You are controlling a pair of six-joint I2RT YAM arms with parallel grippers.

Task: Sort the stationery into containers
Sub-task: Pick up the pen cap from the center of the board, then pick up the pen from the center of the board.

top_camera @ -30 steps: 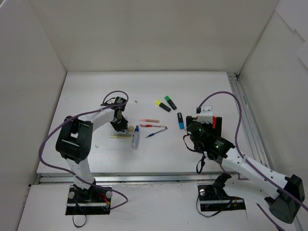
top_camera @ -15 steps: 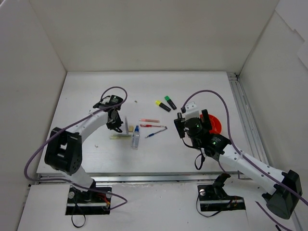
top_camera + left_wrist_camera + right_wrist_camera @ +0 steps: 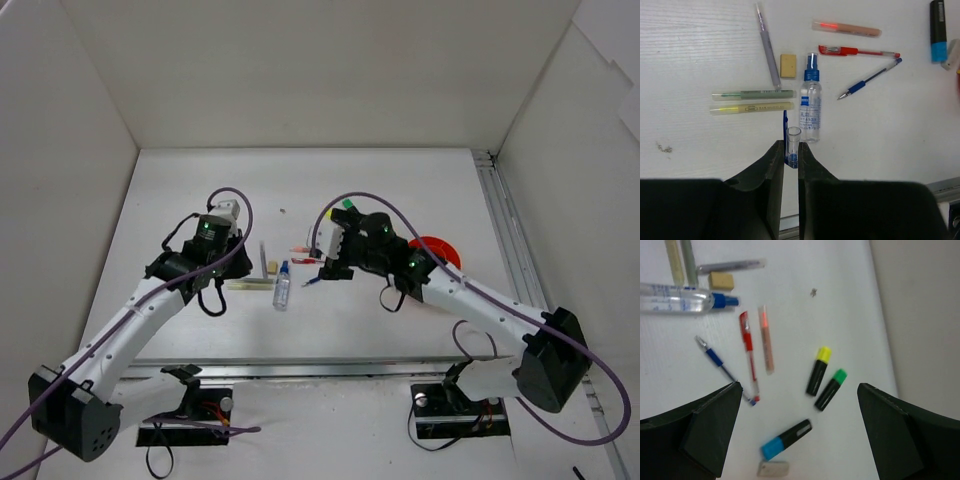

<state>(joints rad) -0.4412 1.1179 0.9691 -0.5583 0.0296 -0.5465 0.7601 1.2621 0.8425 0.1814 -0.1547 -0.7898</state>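
Note:
In the left wrist view my left gripper [image 3: 791, 150] is shut on a small clear cap with a blue clip [image 3: 792, 142], held above the table near the base of the clear blue-capped tube [image 3: 810, 102]. My left gripper [image 3: 212, 292] sits left of the stationery in the top view. My right gripper [image 3: 797, 432] is wide open and empty, high above the yellow [image 3: 819, 371], green [image 3: 830, 389] and blue [image 3: 786, 439] highlighters and the white eraser [image 3: 773, 468]. Red pen [image 3: 749, 356], blue pen [image 3: 717, 361] and pale pink pen [image 3: 766, 338] lie beside them. The orange-red pot [image 3: 440, 250] stands behind the right arm.
A tan eraser [image 3: 788, 65], a grey pen [image 3: 767, 47], a green strip [image 3: 752, 94] and a yellow strip [image 3: 751, 107] lie left of the tube. White walls enclose the table; a metal rail [image 3: 505, 230] runs along the right side.
My right arm swung left from the pot to above the pens and highlighters. My left arm mainly lifted higher above the table, with only a small level shift.

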